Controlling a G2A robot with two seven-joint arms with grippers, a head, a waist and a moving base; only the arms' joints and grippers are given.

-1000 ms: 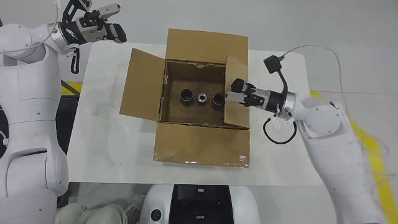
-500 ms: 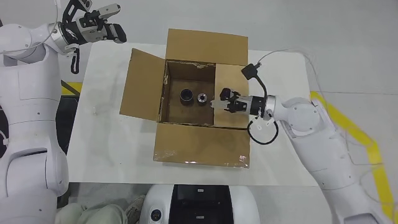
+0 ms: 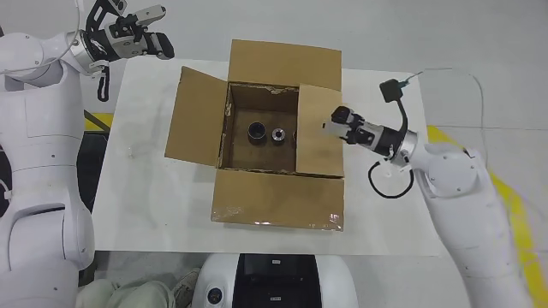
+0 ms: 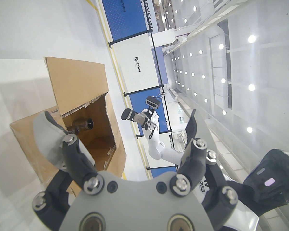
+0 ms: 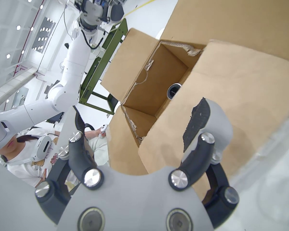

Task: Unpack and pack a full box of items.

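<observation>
1 cardboard box w/ 4 flaps, 2 cylinders seen inside, poss. 3rd half hidden, 1 table

I record the cardboard box open and upright, three flaps splayed outward, its right flap leaning over the opening. On its floor stand a dark cylinder and a smaller cylinder, just apart.

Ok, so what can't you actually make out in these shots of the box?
- Top view: the right flap covers the box floor beneath it, so any items there are hidden.
- Top view: the dark item and its neighbour are too small to identify.
- Right wrist view: one cylinder end shows; the flap hides the rest.
- Top view: whether the right gripper touches the flap is unclear.
</observation>
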